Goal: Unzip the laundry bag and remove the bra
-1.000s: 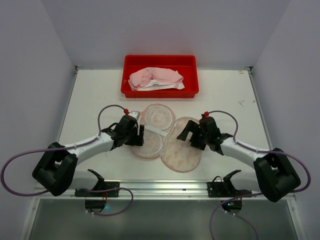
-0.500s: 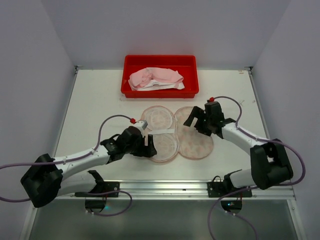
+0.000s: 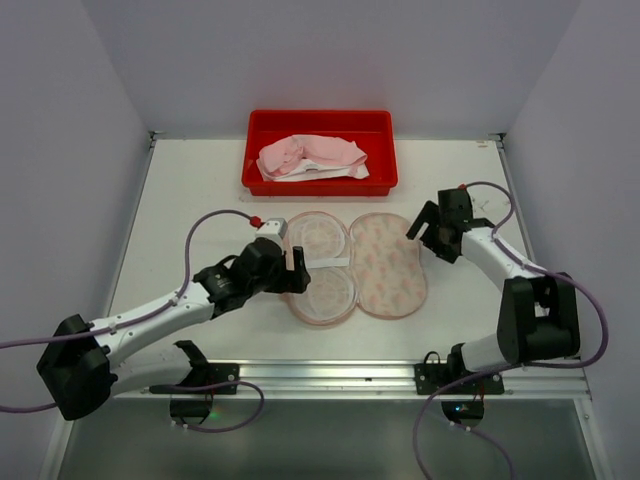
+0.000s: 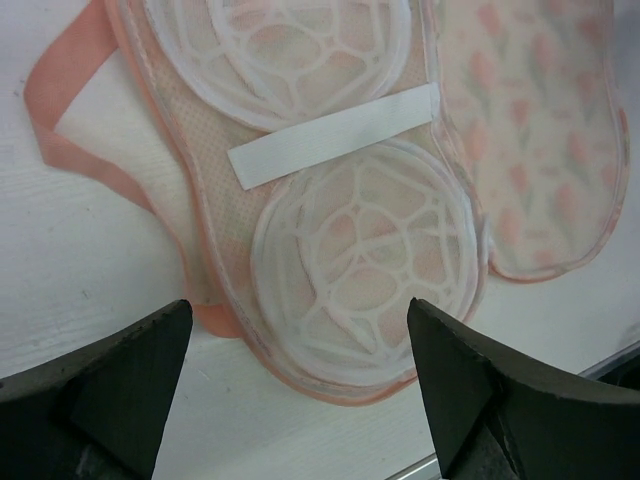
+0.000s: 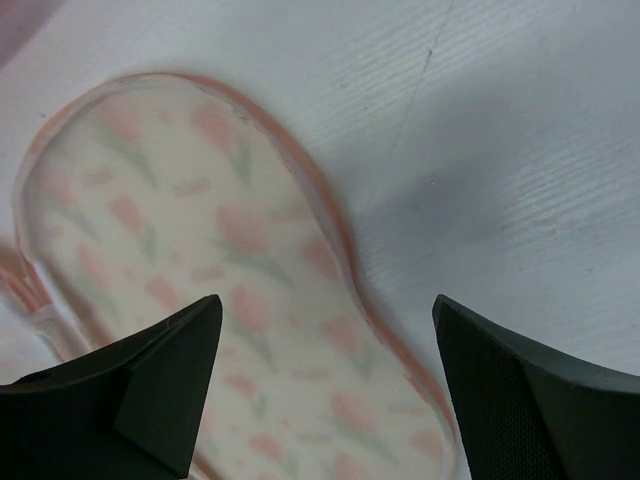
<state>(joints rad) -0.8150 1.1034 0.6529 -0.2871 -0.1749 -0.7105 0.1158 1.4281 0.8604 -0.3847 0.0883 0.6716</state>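
Top external view: the left gripper (image 3: pixel 296 268) hung with jaws apart over the left half of the laundry bag (image 3: pixel 385 265), which lay opened flat mid-table. Behind it, the bra (image 3: pixel 310 155) sat in the red tray (image 3: pixel 320 117). The right gripper (image 3: pixel 428 234) hovered empty at the bag's right edge, jaws apart.

A white table (image 3: pixel 200 190) is enclosed by plain pale grey walls (image 3: pixel 330 50) at nine, twelve and three o'clock.

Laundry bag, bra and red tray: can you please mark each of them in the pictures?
laundry bag (image 3: pixel 388 268), top external view, on its opened patterned half.
bra (image 3: pixel 305 156), top external view, on the pink fabric near its middle.
red tray (image 3: pixel 320 187), top external view, on its near wall.
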